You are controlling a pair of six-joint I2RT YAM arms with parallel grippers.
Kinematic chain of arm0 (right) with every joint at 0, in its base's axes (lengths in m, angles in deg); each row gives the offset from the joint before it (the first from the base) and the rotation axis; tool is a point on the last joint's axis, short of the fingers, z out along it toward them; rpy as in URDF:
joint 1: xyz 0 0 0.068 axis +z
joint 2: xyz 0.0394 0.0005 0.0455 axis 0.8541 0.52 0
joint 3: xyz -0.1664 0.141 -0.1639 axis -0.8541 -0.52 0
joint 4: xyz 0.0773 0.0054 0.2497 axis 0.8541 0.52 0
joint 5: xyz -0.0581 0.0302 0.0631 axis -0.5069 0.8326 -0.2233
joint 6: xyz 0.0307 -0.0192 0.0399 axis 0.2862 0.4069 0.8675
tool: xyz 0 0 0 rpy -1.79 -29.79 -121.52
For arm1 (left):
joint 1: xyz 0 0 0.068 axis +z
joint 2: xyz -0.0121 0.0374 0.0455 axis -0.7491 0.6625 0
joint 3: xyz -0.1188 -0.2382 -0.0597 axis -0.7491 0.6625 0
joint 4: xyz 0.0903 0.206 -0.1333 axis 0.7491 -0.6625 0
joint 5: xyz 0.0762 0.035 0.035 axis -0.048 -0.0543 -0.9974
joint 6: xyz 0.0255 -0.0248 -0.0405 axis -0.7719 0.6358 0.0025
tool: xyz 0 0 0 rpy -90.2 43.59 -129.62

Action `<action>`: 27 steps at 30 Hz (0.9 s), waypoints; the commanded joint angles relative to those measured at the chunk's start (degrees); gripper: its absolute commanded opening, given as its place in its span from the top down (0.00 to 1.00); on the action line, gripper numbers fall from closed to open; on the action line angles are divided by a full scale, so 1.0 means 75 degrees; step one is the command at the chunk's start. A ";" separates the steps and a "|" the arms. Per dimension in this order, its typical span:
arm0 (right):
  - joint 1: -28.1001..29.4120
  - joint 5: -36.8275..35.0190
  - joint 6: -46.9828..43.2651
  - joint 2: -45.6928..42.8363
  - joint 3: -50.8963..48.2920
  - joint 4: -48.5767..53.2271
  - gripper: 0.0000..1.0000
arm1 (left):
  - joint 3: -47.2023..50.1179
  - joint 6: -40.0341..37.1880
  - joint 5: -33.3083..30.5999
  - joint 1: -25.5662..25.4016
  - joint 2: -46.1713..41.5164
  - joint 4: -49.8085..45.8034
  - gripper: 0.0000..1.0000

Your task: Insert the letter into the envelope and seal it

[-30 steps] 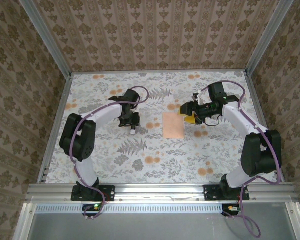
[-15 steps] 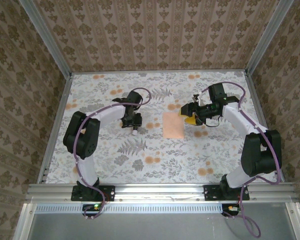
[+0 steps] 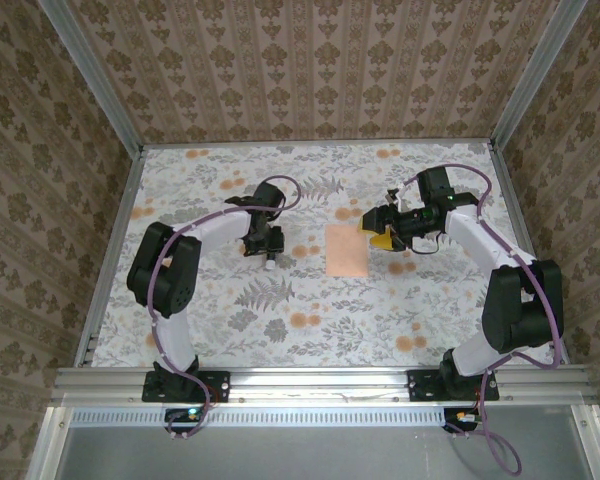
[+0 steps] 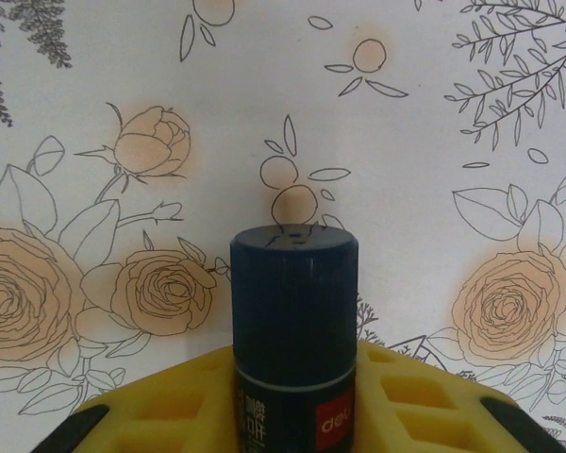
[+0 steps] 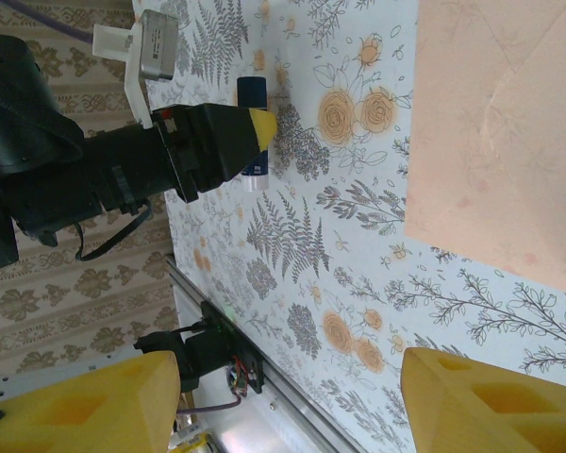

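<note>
At ctr of counter point(image 3: 380, 312), envelope point(image 3: 346, 250) is laid flat. Glue stick point(image 4: 294, 321) is seen on its side betw. left jaws; gripped or just flanked can't be told. Right jaws are held wide, empty, near envelope's right edge.

White links point(image 3: 215, 228), black joints point(image 3: 160, 275), purple cables point(image 3: 280, 185); yellow pads point(image 5: 472, 396) line the left claw point(image 3: 267, 255) and right claw point(image 3: 373, 232).

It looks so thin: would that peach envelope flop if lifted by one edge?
Probably: the envelope looks like thin paper lying flat on the table, so it would likely sag. Likely being light, a push would probably slide it rather than tip it.
</note>
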 commanded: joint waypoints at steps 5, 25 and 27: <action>-0.0068 -0.0075 -0.0173 -0.0226 -0.0041 0.0278 0.35 | 0.0081 0.0138 -0.0088 -0.0012 0.0103 0.0019 0.59; -0.0121 -0.0576 -0.0384 -0.0299 0.0516 0.0373 0.17 | -0.0151 -0.1196 -0.0665 0.0273 -0.2717 0.0484 0.06; -0.0138 -0.0839 -0.0394 -0.0328 0.0631 0.0335 0.01 | 0.0033 -0.1468 -0.0614 0.0390 -0.3198 0.0909 0.00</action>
